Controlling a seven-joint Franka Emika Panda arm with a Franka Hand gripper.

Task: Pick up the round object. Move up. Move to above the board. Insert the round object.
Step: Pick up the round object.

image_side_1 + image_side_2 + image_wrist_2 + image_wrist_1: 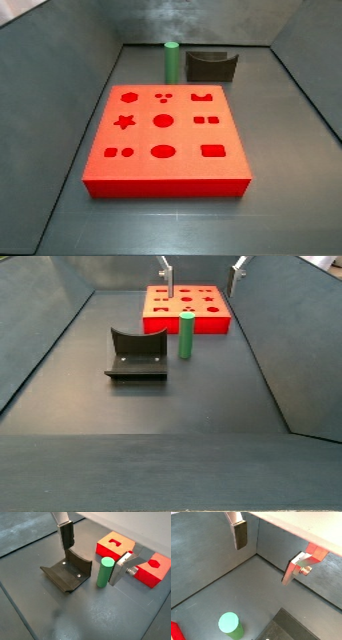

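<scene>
Here the gripper (pixel 93 554) hangs above the floor with its fingers (pixel 67 537) spread wide, holding nothing. Beneath it, the green cylinder peg (pixel 104 572) stands upright on the dark floor (pixel 201 396), just beside the fixture (pixel 138 354), which sits apart from it. Beyond the peg lies the red board (pixel 163 125) with its grid of shaped holes, flat on the floor.
</scene>
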